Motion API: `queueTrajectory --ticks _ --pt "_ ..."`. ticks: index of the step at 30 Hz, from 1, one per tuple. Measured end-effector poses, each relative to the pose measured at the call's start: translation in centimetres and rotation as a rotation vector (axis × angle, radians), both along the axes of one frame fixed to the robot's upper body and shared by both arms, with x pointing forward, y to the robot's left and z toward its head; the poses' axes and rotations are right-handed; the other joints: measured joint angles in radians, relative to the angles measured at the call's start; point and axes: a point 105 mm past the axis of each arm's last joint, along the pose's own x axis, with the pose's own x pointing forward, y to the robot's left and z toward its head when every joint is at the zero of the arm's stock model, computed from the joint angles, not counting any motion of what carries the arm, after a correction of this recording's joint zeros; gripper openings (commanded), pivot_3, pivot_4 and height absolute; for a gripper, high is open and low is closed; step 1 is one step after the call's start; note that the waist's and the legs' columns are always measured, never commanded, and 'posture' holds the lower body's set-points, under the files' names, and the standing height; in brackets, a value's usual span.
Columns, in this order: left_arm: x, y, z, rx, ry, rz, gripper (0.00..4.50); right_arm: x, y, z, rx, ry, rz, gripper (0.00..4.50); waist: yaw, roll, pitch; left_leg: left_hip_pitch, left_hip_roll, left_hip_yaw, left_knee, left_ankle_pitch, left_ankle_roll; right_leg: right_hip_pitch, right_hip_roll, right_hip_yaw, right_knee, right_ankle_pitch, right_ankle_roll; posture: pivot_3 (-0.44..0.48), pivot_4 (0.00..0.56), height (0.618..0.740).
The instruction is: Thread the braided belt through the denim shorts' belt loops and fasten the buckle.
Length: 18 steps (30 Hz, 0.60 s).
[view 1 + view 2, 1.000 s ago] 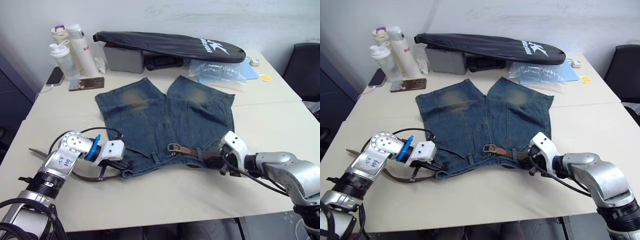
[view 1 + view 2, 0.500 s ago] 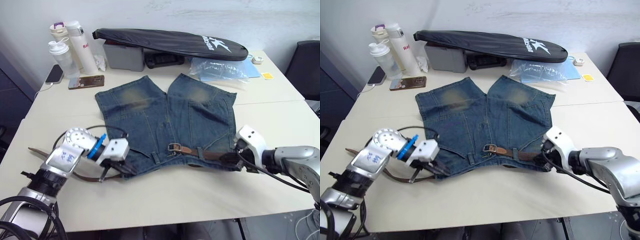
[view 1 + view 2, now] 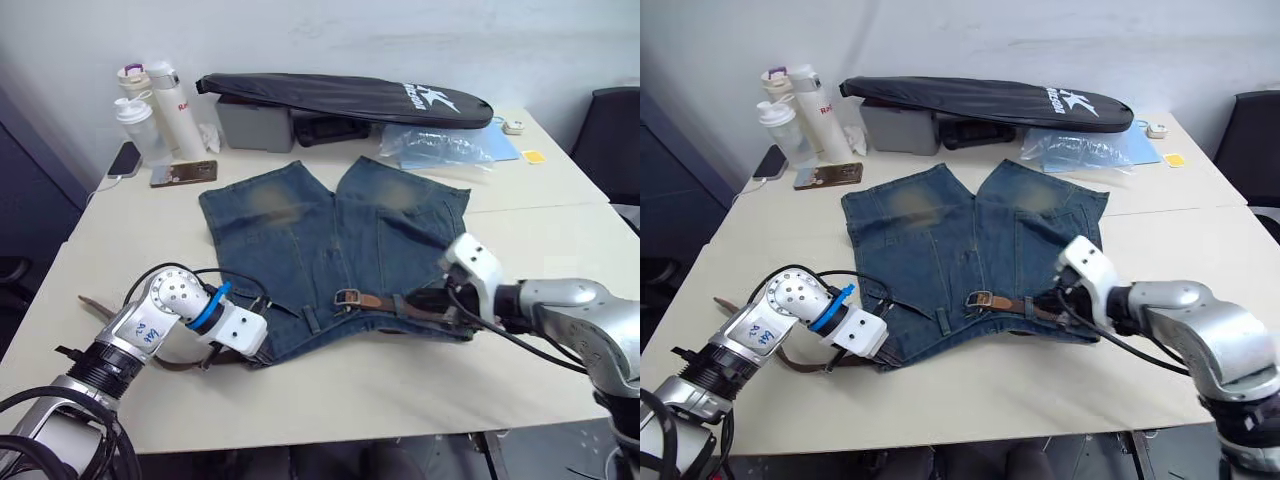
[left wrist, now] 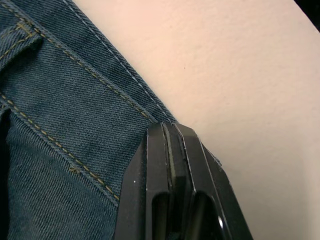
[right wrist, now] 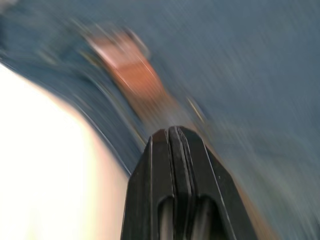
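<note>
1. The denim shorts (image 3: 335, 250) lay flat on the desk (image 3: 560, 240), waistband toward the robot, with the braided belt (image 3: 385, 300) running along the waistband and its buckle (image 3: 347, 296) near the fly.
2. The belt's other end trailed off the left side of the shorts onto the desk (image 3: 95, 303), looping under the left arm.
3. The left tool (image 4: 172, 145) was closed, its fingers pressed together on the waistband's corner edge; whether denim was pinched between them could not be told.
4. The right tool (image 5: 172, 137) was also closed, hovering at the right end of the waistband just over the belt; it appeared to hold nothing.
5. Judgement: only part of the belt seemed threaded, so much work remained.
6. Risk: if the left tool dragged the corner, the shorts could bunch and flatten the belt loops (image 3: 313, 318).
7. Risk: a pull on the strap from the right might slide the buckle off the fly or draw the belt back out.
</note>
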Motion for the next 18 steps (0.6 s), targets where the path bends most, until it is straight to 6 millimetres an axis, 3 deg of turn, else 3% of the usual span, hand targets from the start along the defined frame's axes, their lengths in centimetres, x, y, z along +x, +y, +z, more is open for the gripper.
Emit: queueTrajectory --ticks 4,7,11,14,16,18 --pt "0.3 -0.2 0.0 -0.014 -0.013 0.008 0.1 0.1 3.9 2.1 0.101 -0.083 0.137 0.0 0.004 0.002 -0.001 0.001 0.0 -0.003 0.0 0.002 0.003 -0.001 -0.001 -0.001 0.003 0.0 0.0 0.0 0.15 0.74" --pt "0.4 -0.5 0.1 -0.029 -0.02 0.007 0.1 0.8 7.7 1.4 0.145 -0.078 0.209 0.0 0.003 0.002 -0.001 -0.001 -0.002 -0.004 0.002 0.003 0.003 -0.003 -0.006 -0.001 0.003 0.001 0.001 0.0 0.15 0.74" --pt "0.6 -0.7 0.3 -0.042 -0.022 0.012 0.1 1.2 8.2 -0.1 0.13 -0.038 0.186 0.0 0.004 0.002 -0.001 -0.001 -0.002 -0.004 0.002 0.004 0.001 -0.004 -0.007 -0.001 0.003 -0.002 -0.004 0.0 0.15 0.74" --pt "1.2 -0.7 0.4 -0.057 -0.01 0.047 0.1 0.8 8.3 -3.2 0.056 0.037 0.177 0.0 0.0 -0.003 -0.003 -0.002 -0.002 -0.003 0.001 0.005 0.002 -0.001 -0.011 -0.004 0.003 -0.003 -0.007 0.0 0.15 0.74" --pt "2.0 -0.3 0.6 -0.068 -0.027 0.094 0.1 0.8 8.5 -3.6 0.033 0.023 0.188 0.0 -0.001 -0.01 -0.008 -0.002 -0.001 -0.003 0.0 0.005 0.002 -0.001 -0.011 -0.004 0.002 -0.008 -0.016 0.0 0.15 0.74" --pt "2.2 -0.2 0.7 -0.072 -0.034 0.104 0.1 0.8 8.5 -3.6 0.022 0.013 0.193 0.0 -0.002 -0.014 -0.01 -0.002 -0.001 -0.003 0.0 0.005 0.002 -0.001 -0.011 -0.005 0.001 -0.008 -0.016 0.0 0.15 0.74"
